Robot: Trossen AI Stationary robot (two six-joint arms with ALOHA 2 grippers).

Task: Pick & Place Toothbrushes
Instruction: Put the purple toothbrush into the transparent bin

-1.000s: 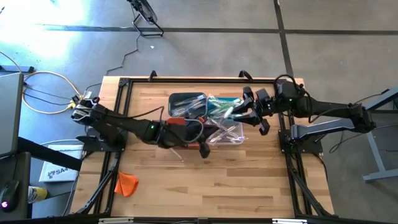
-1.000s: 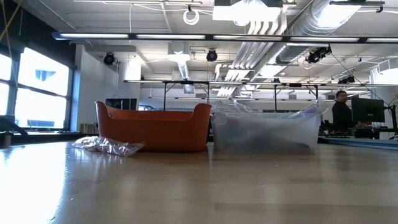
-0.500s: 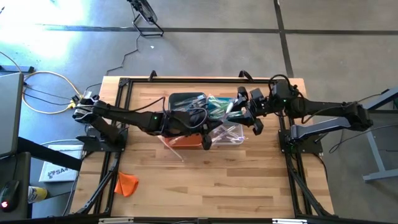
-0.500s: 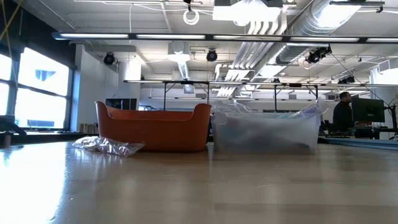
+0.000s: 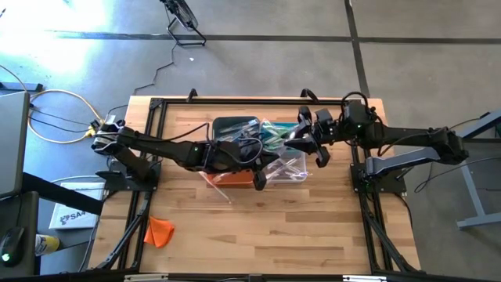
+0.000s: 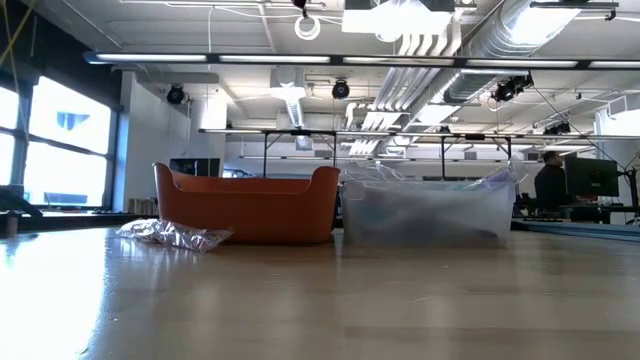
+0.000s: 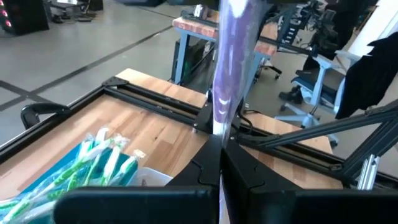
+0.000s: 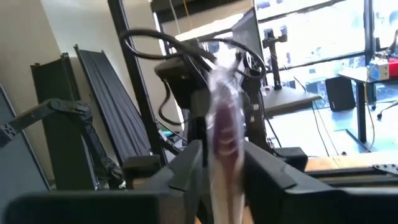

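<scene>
while upright between both fingers' tips, one wrapped toothbrush (image 7: pixel 229 74), left fingers (image 7: pixel 249 177) pinching and right fingers (image 8: pixel 264 168) closing

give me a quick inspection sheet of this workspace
surface: wooden table, front part bare
job's things: wrapped toothbrushes piled in the teal bin; one wrapped toothbrush in the left gripper; the right gripper closing on the same one
clutter: orange cloth lump at the front left corner; crumpled clear wrapper beside the orange bin
grippers: left gripper shut on a toothbrush over the bins; right gripper closing on the same toothbrush by the teal bin
cables: yellow cable on the floor, left
surroundings: person at a monitor behind
</scene>
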